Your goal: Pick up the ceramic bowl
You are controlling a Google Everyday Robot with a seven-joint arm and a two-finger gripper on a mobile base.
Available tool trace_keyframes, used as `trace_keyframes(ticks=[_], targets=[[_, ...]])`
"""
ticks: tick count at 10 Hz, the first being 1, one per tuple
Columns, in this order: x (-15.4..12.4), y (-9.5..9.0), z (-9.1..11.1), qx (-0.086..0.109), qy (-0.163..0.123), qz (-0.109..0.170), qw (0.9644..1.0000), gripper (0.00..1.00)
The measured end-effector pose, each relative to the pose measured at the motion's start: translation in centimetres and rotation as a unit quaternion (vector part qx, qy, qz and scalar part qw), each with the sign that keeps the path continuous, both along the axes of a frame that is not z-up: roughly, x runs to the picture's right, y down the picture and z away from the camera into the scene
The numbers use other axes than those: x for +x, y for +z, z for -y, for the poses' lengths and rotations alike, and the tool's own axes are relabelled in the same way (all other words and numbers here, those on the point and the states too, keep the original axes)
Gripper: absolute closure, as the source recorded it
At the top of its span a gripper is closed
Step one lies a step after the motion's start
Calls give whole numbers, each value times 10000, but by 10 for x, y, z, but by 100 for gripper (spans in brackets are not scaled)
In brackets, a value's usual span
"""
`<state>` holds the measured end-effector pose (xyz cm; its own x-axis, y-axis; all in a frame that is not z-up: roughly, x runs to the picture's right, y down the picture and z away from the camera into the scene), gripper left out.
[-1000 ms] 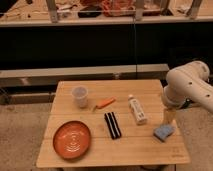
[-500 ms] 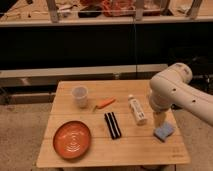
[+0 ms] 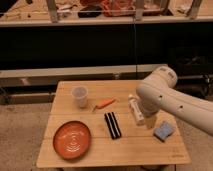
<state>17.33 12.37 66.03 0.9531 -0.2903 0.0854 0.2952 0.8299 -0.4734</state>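
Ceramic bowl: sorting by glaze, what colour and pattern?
Ceramic bowl: orange-red, pale concentric rings; camera view. Gripper by white bottle.

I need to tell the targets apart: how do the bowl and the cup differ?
The bowl is orange-red, wide and shallow; the cup is whitish, small and taller-sided. The bowl sits at the table's front, the cup farther back. Both stand upright, untouched; the gripper hangs by the white bottle.

The bowl [image 3: 73, 140] is orange-red with faint pale rings inside. The desk [image 3: 130, 150] is pale wood. The cup [image 3: 79, 96] is cloudy white, the small tool [image 3: 105, 103] beside it orange, the two bars [image 3: 112, 125] black, the bottle [image 3: 134, 109] white, the sponge [image 3: 163, 131] blue. The arm [image 3: 170, 97] is off-white; its hand [image 3: 150, 124], well above the desk between bottle and sponge, looks the same pale shade.
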Motion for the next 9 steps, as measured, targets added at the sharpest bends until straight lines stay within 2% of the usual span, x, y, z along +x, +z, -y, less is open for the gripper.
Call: trace_keyframes(ticks=[6,9], targets=[[-38,-4,-10,59,-670,496,9965,20],[-56,-7,-15,66,-1035,796,9914,20]])
